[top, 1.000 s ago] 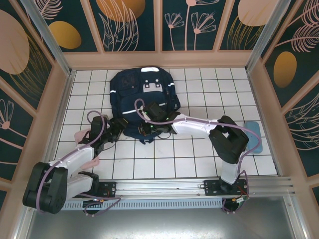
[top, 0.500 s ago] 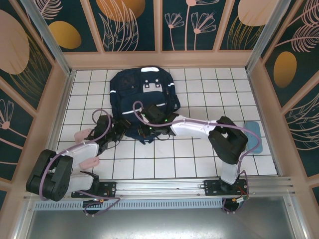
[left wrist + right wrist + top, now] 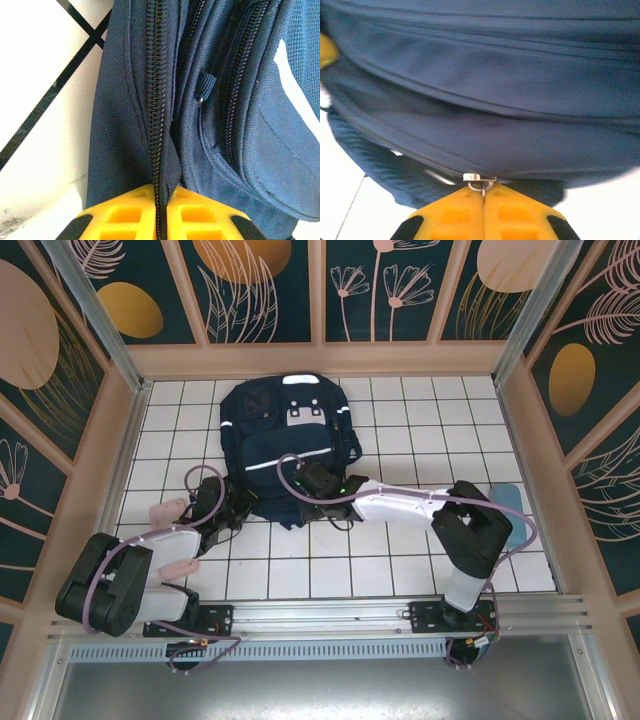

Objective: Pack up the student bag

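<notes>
We should brace the fabric with the left pincer (image 3: 161, 200) and draw the right pincer (image 3: 483, 196) along the zip line without jerking. The student bag (image 3: 285, 430) lies flat at the back-middle of the tiled table (image 3: 420, 410). The left pincer is clamped on the bag's zip seam, and the right is closed on the zipper pull (image 3: 479, 178) (a small metal ring).

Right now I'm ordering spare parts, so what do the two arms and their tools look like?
The left arm and right arm have glossy white links between bulky black joint housings, with lilac cables looping alongside. The left tool and right tool have yellow moulded fingers with square recesses and black outer patches.
</notes>
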{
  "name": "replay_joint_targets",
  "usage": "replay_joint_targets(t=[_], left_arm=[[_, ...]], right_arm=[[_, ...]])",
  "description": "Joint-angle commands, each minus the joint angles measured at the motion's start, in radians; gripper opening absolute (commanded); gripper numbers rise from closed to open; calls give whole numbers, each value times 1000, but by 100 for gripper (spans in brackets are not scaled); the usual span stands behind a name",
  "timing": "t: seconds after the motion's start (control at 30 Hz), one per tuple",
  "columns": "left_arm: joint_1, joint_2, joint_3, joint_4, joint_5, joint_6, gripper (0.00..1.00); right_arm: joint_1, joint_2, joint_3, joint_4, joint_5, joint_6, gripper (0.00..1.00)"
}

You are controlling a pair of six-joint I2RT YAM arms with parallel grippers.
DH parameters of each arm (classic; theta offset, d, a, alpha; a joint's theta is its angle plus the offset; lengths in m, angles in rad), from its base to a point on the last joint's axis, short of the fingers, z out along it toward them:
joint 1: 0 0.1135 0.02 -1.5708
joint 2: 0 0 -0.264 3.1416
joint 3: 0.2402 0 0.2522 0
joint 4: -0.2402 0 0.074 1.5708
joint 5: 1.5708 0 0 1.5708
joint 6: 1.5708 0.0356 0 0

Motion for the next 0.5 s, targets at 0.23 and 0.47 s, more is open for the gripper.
replay_joint_targets(t=[0.23,0.47], left_arm=[[11,27,-4,-19,-92,31,11],[11,41,71,-49,-87,94,12]], right_arm=[[-233,-98,-116,-50,62,-61,0],[-202,-202,-170,-89,-8,-38,0]])
